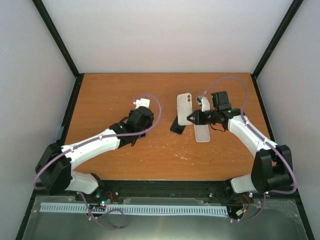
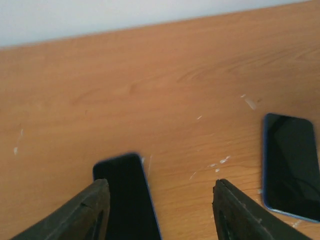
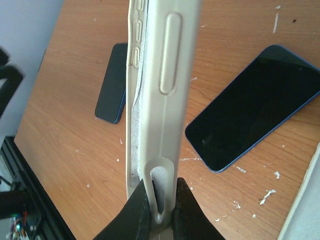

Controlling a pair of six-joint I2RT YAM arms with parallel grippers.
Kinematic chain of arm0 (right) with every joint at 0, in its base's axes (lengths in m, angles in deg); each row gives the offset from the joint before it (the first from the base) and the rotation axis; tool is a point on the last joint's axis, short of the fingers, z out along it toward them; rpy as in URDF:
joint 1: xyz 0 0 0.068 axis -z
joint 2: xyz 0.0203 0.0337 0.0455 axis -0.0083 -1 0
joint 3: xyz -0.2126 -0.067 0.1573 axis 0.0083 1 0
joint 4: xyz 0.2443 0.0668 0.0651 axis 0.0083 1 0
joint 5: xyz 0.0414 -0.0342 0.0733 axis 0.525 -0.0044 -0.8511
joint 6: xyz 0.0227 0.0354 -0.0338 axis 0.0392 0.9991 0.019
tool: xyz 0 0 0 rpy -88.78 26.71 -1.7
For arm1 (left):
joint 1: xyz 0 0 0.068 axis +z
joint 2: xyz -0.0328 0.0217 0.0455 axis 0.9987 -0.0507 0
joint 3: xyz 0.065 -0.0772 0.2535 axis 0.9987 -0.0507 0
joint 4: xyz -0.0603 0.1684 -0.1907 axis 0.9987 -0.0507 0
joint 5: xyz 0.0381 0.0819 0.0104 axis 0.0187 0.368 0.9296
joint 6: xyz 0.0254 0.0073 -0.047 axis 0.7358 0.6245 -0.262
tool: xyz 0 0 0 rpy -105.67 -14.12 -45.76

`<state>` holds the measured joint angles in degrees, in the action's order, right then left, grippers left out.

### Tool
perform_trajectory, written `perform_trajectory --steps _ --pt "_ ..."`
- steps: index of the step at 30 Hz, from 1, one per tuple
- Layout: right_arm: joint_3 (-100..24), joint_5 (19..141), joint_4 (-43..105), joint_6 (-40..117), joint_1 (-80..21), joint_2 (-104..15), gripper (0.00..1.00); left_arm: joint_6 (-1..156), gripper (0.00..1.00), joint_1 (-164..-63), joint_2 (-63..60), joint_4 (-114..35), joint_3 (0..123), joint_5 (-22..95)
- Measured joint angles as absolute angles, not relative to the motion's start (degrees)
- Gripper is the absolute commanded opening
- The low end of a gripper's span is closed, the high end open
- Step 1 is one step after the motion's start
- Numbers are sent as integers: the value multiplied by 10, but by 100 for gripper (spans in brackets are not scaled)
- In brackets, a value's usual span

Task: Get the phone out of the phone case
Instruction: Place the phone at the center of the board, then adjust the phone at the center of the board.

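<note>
My right gripper (image 1: pixel 191 119) (image 3: pixel 162 186) is shut on the bottom rim of a cream phone case (image 1: pixel 184 105) (image 3: pixel 160 75). The case stands on edge above the table, and its fuzzy lining shows with nothing inside. A bare dark phone with a blue rim (image 1: pixel 177 125) (image 3: pixel 255 115) (image 2: pixel 292 170) lies flat just beside the case. A second dark phone (image 2: pixel 125 200) (image 3: pixel 112 90) lies on the table under my left gripper (image 1: pixel 140 117) (image 2: pixel 161 185). That gripper hovers open above it, one finger (image 2: pixel 92 210) over the phone's edge and nothing held.
Another cream case (image 1: pixel 202 132) lies flat right of the bare phone, below the right gripper. White scuffs dot the wooden table (image 1: pixel 100 100). Grey walls stand behind and on both sides, and a black rail runs along the near edge.
</note>
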<state>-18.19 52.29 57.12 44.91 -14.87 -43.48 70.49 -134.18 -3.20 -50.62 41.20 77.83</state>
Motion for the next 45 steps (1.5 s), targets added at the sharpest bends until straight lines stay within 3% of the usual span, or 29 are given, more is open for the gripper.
perform_trajectory --steps 3,5,14,27,31,42,45 --pt "-189 501 589 415 -148 -446 3 645 84 -1290 -56 -552 415 744" --pt "-188 481 600 398 -148 -456 3 615 90 -1249 -76 -573 417 712" --pt "-176 467 609 381 -148 -459 3 566 95 -1124 -240 -634 501 598" --pt "-176 467 611 378 -148 -459 3 566 96 -1113 -401 -725 674 569" --pt "-176 467 611 379 -148 -459 3 566 93 -1112 -426 -748 688 566" --pt "-176 470 611 381 -148 -459 3 564 63 -1112 -410 -770 666 521" --pt "-176 471 611 381 -148 -459 3 573 60 -1112 -373 -763 621 479"
